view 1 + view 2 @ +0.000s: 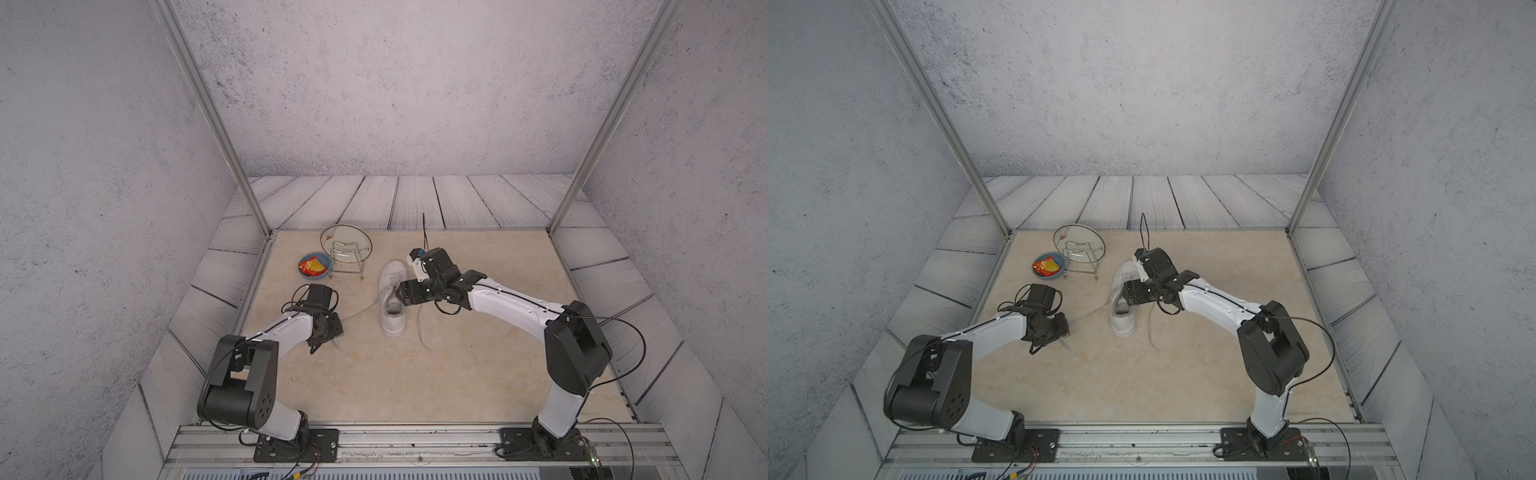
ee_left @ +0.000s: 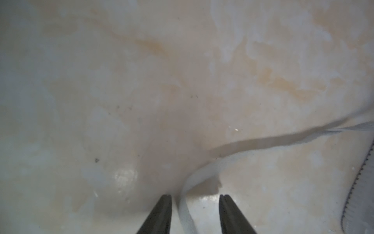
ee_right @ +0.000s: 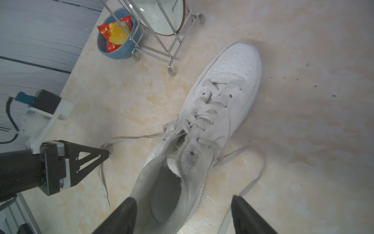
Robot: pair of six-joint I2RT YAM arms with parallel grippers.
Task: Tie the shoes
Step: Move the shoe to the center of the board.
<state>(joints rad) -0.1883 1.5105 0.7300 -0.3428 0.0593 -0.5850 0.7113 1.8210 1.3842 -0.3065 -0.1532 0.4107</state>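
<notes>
The white shoe (image 1: 392, 299) (image 1: 1123, 309) lies mid-table with its toe pointing away, its laces loose. One lace (image 1: 357, 312) runs left across the table to my left gripper (image 1: 328, 337) (image 1: 1059, 334). In the left wrist view that lace (image 2: 202, 172) passes between the fingers of the left gripper (image 2: 195, 197), close to one finger, with a gap still showing. My right gripper (image 1: 400, 293) (image 3: 183, 198) hovers open over the shoe's grey-lined heel opening (image 3: 168, 192), holding nothing. The other lace (image 3: 253, 182) curls on the table to the right of the shoe (image 3: 224, 95).
A blue bowl (image 1: 314, 266) (image 3: 117, 42) with a red and yellow packet stands at the back left. Beside it a plate leans in a wire rack (image 1: 345, 246) (image 3: 162, 50), just behind and left of the shoe's toe. Metal frame posts stand at the table's back corners.
</notes>
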